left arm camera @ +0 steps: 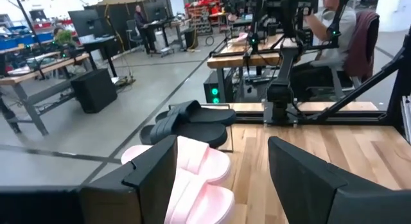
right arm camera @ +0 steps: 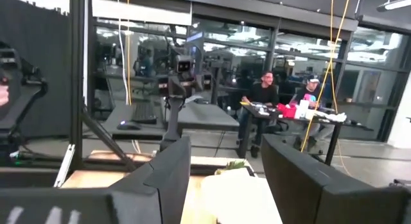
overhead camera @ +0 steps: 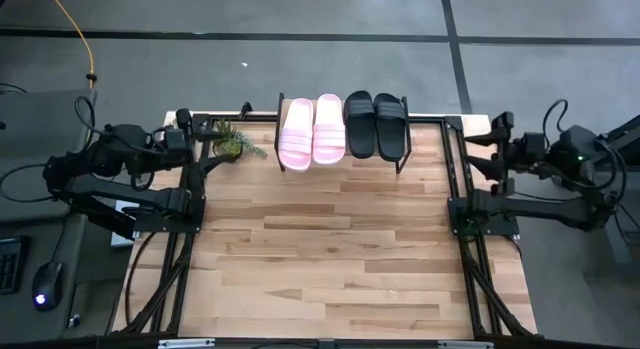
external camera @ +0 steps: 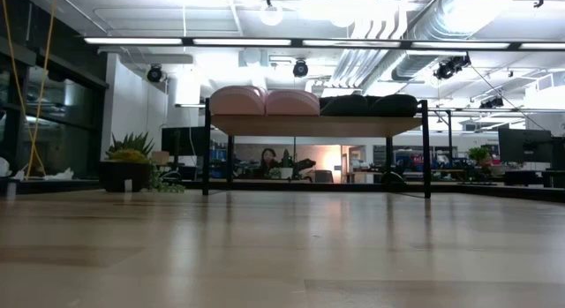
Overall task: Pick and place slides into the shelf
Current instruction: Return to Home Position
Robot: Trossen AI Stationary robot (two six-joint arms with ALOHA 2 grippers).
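Two pale pink slides (overhead camera: 312, 131) and two black slides (overhead camera: 376, 125) lie side by side, soles down, on the shelf's wooden plank (external camera: 318, 124) at the table's far edge. In the low view the pink pair (external camera: 265, 101) is left of the black pair (external camera: 369, 104). My left gripper (left arm camera: 221, 144) is open, drawn back high at the table's left edge (overhead camera: 200, 139), nothing between its fingers. My right gripper (right arm camera: 226, 142) is open too, drawn back at the right edge (overhead camera: 478, 141), pointing across the table.
A small potted plant (overhead camera: 233, 141) stands left of the shelf at the far edge. Black frame rails (overhead camera: 462, 189) run along both table sides. Bare wooden tabletop (overhead camera: 330, 249) spreads in front of the shelf. People sit at desks in the room beyond.
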